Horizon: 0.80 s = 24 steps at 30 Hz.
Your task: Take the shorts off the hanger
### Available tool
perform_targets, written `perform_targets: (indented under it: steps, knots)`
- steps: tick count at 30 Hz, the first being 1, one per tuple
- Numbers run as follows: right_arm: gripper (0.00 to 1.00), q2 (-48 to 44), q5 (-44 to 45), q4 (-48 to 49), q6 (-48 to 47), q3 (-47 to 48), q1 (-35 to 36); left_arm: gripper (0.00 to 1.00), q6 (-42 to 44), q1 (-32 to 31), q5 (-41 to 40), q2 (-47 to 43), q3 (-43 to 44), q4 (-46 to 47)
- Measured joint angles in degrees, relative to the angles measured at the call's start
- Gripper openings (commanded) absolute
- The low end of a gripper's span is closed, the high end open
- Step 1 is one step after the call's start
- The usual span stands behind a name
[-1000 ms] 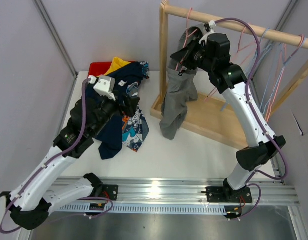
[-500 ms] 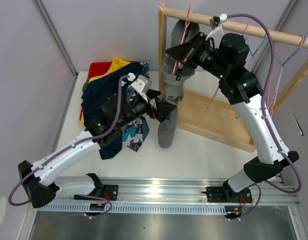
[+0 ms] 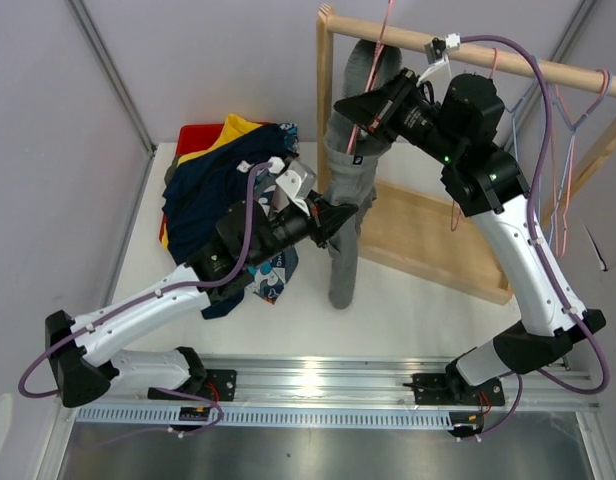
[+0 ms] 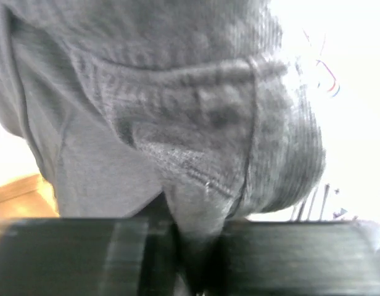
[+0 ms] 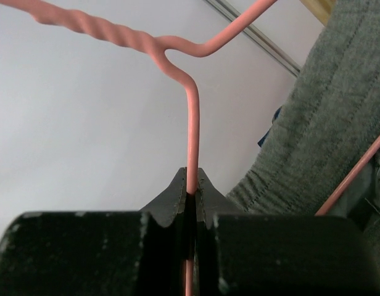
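**Left fingers now have the grey pair**

The grey shorts (image 3: pixel 346 190) hang from the pink hanger (image 5: pixel 191 123) at the left end of the wooden rail (image 3: pixel 508 62), their legs trailing down to the worktop (image 3: pixel 408 300).

A second ago the left arm was over the heap of other shorts (image 3: pixel 223 185) at the far left, spread wide. It has since reached across to the hanging pair and closed. In the left wrist view, the left fingers (image 4: pixel 85 253) stand nearly together with a fold of grey cloth pinched between them.

The right fingers (image 5: pixel 85 253) are closed tight on the hanger's wire just below its twisted neck, as they were a second ago.

With one arm holding the hanger and the other gripping the cloth, the pair looks ready to be drawn off. It seems to be the last pair on the rail.
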Motion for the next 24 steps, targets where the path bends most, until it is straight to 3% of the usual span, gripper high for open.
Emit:
perform_targets:
  steps: [6,11,17,21,24]
  knots:
    - [0.0,-2.62,0.46,0.9,0.15,-3.19,-0.13,0.0,0.17,-3.08,-4.83,-1.11,-4.72,4.61]
    - [0.0,-2.73,-2.1,0.28,1.46,-2.75,-2.36,0.0,0.48,-13.16,-13.97,-8.31,-16.59,8.9]
    - [0.0,-3.98,-10.43,-4.37,9.53,-1.03,-7.34,0.0,-3.61,-23.65,-25.46,-15.08,-31.52,12.46]
    - [0.0,-6.05,-13.33,-4.76,12.39,-3.87,-8.94,0.0,-4.92,-25.59,-30.29,-14.71,-32.04,12.61]
    - [0.0,-9.94,-13.35,-1.2,12.96,-11.39,-8.85,0.0,-4.31,-25.73,-34.4,-11.26,-27.12,9.57]
